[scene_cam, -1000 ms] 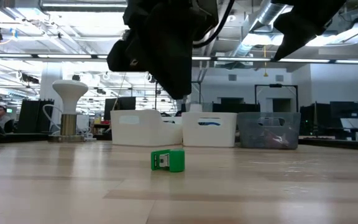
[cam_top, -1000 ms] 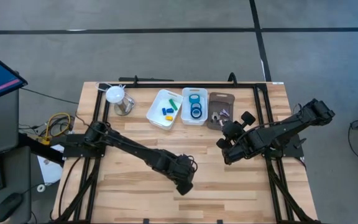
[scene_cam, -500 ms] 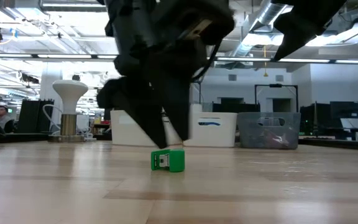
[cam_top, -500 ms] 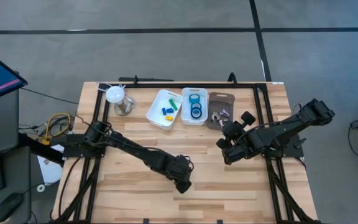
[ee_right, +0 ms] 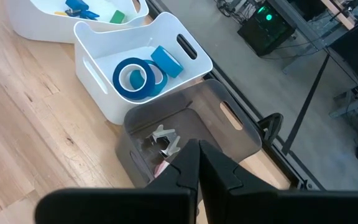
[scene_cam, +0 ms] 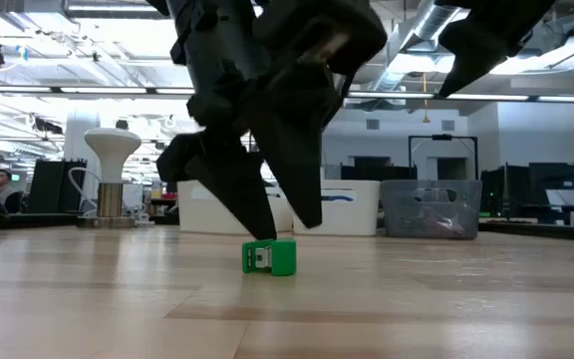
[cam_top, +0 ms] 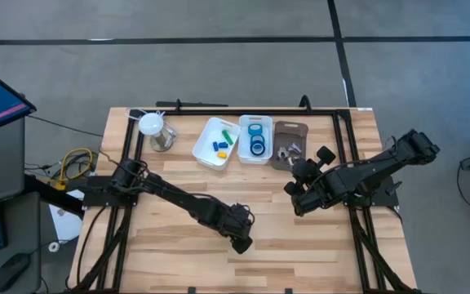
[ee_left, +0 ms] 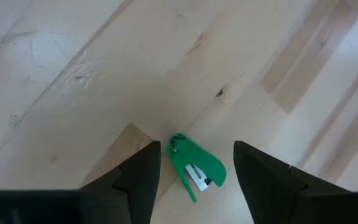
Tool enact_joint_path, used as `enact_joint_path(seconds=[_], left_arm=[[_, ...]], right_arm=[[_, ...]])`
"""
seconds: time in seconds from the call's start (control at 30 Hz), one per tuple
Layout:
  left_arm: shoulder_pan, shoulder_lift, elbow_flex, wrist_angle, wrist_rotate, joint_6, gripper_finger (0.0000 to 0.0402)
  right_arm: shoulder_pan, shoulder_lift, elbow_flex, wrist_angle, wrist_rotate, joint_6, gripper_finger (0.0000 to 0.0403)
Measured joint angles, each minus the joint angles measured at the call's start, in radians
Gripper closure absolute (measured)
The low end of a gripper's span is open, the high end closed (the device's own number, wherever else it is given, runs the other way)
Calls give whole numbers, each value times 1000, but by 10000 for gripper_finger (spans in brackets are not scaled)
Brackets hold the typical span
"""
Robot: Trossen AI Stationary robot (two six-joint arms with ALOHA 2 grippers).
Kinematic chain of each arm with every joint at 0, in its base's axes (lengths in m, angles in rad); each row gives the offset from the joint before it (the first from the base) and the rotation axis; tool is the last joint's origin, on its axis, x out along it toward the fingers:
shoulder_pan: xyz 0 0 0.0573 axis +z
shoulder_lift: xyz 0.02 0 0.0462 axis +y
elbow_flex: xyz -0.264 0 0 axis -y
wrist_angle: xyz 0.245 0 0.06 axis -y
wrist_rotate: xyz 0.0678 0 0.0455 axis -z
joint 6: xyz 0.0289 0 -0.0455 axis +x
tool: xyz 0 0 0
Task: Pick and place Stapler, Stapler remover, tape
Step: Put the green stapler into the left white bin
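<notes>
left hand [scene_cam: 272, 224] lowered over green stapler [ee_left: 196, 168].
its fingers have just spread wide, straddling it on the worktop [cam_top: 300, 245]; nothing gripped yet.

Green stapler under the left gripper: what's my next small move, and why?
Probably lower a touch, then close. The left gripper is open, its fingers either side of the stapler, which lies on the table, untouched as far as the low view shows.
</notes>
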Motion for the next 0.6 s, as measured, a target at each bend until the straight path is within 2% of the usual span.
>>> enact_joint_path(seconds=[0.37,0.6], left_arm=[[-1,39,4,6,23,-26,215],[0,40,2,3,23,-26,246]], right_arm=[[0,0,0,1,0,0,403],[0,0,0,1,0,0,403]])
